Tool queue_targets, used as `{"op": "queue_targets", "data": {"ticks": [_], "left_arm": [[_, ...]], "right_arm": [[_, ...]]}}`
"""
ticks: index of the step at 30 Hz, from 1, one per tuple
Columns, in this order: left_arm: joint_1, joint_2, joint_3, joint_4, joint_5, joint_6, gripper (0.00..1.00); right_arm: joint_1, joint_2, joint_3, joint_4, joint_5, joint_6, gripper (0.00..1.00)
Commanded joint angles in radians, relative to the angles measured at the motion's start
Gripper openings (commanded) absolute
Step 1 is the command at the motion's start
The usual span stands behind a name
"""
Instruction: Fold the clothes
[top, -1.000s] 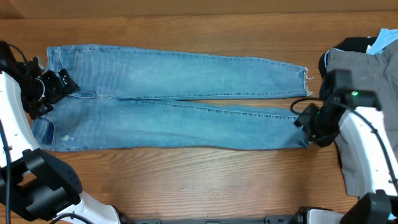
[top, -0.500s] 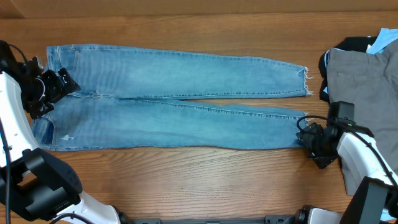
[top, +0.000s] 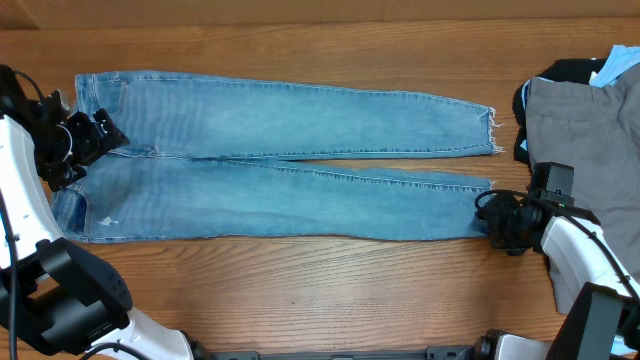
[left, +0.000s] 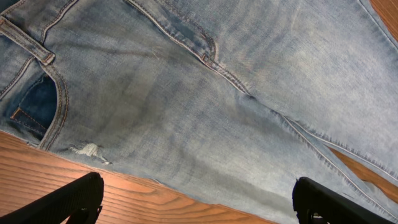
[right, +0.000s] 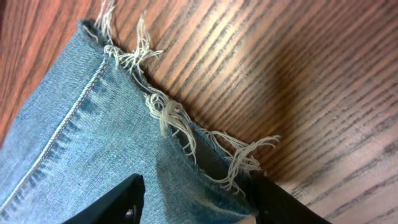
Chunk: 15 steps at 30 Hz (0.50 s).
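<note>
Brown wooden table (top: 300, 290), dark streaked grain, soft sheen in close views

Left tool (left: 198, 200) wide open, right tool (right: 198, 200) parted

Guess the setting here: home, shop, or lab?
Probably a robot lab bench for laundry folding: jeans spread flat on a wooden table, grey trousers waiting beside, left arm and right arm at the ends.

Smooth white arm shells (top: 22, 195) are joined by bulky black joint housings (top: 70, 300); thin black cables (top: 487, 197) are looped at the wrist beside matte black fingers (left: 68, 200).
</note>
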Motion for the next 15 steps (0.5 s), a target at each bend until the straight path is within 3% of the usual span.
{"op": "queue_targets", "data": {"ticks": [1,7,11,13,14,15], "left_arm": [[-0.007,0.0,-0.01,0.0,0.011,-0.018,1.0],[-0.007,0.0,-0.01,0.0,0.011,-0.018,1.0],[-0.006,0.0,-0.01,0.0,0.011,-0.018,1.0],[-0.006,0.0,-0.01,0.0,0.011,-0.017,1.0],[-0.006,0.0,-0.01,0.0,0.011,-0.017,1.0],[-0.006,0.0,-0.01,0.0,0.011,-0.017,1.0]], "right_arm": [[0.0,-0.01,-0.008,0.004,-0.002,-0.001,0.56],[0.0,-0.01,-0.059,0.009,-0.001,0.012,0.55],[0.0,-0.009,-0.146,0.145,-0.01,0.056,0.53],[0.0,-0.009,-0.147,0.172,-0.049,0.055,0.45],[0.0,-0.009,-0.144,0.187,-0.086,0.054,0.32],[0.0,-0.009,-0.135,0.189,-0.113,0.051,0.27]]}}
